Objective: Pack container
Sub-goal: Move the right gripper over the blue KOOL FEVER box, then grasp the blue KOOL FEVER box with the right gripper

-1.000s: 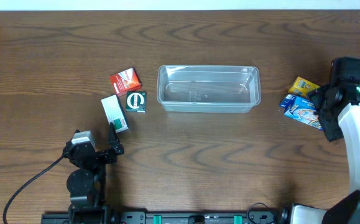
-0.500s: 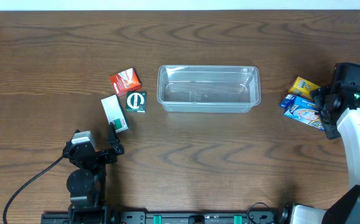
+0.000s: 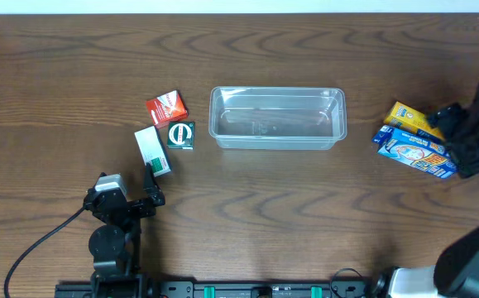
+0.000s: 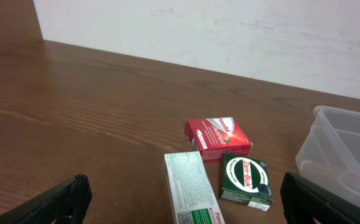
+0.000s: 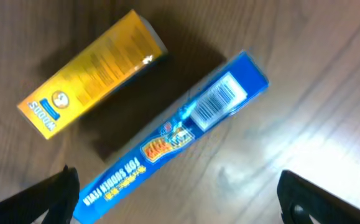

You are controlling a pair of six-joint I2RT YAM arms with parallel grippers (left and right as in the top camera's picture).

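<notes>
The clear plastic container (image 3: 276, 117) stands empty at the table's middle; its corner shows in the left wrist view (image 4: 344, 146). Left of it lie a red box (image 3: 166, 107), a green box (image 3: 180, 134) and a long white box (image 3: 151, 151). My left gripper (image 3: 151, 187) is open and empty just in front of the white box (image 4: 192, 186); the red box (image 4: 218, 138) and green box (image 4: 247, 180) lie beyond it. My right gripper (image 3: 456, 139) is open and empty, above a blue box (image 3: 417, 149) and a yellow box (image 3: 406, 114).
In the right wrist view the yellow box (image 5: 92, 73) and blue box (image 5: 176, 137) lie side by side on the wood, between my open right fingers (image 5: 180, 199). A white wall (image 4: 229, 31) runs along the table's far edge.
My right arm has moved right, toward the table's edge, uncovering more of the blue box. The left arm and all boxes have not moved.
</notes>
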